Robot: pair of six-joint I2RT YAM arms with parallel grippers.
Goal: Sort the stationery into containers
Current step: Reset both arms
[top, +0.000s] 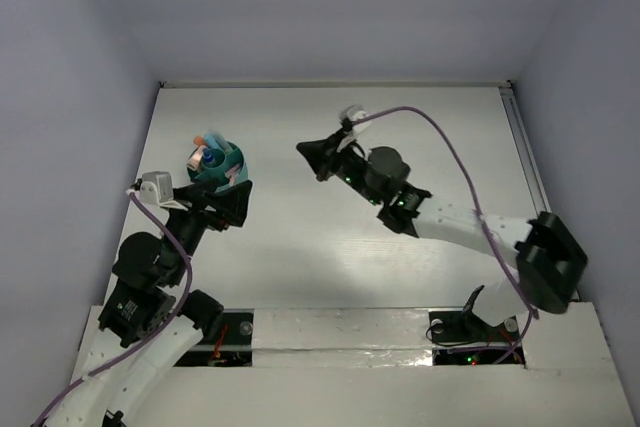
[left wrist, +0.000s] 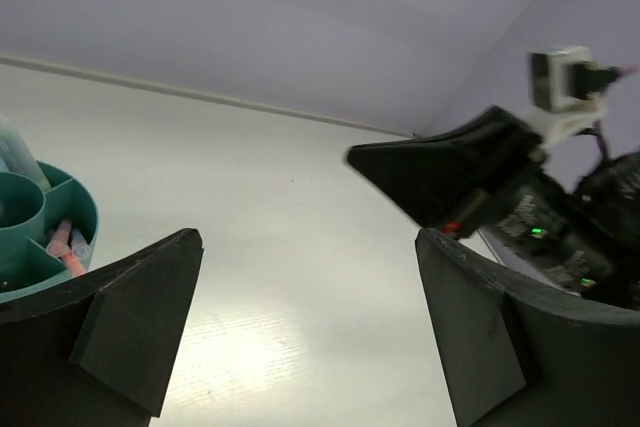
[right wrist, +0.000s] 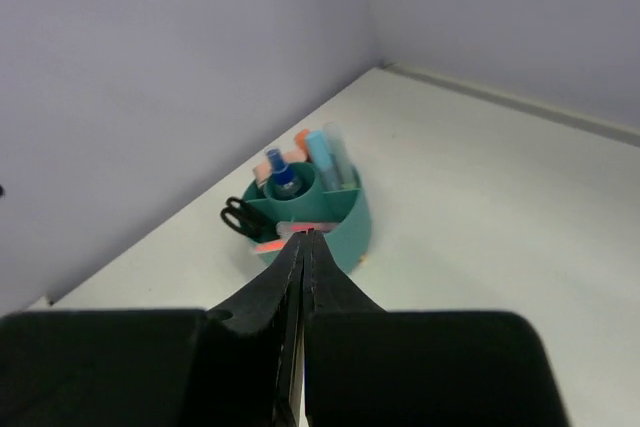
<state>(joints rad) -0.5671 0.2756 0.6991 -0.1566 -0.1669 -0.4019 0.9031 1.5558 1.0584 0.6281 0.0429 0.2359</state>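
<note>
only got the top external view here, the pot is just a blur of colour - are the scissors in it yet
observer: yes, the right wrist view shows the black-handled scissors standing in an outer compartment of the teal pot.
operator: and the blue-capped tube
observer: the blue-capped tube stands upright in the pot's centre well.
operator: left gripper holding anything
observer: no, the left wrist view shows the left gripper open, with nothing between its fingers.

teal pot (left wrist: 88, 215) — cropped left, pens (left wrist: 66, 245) half-hidden
</note>
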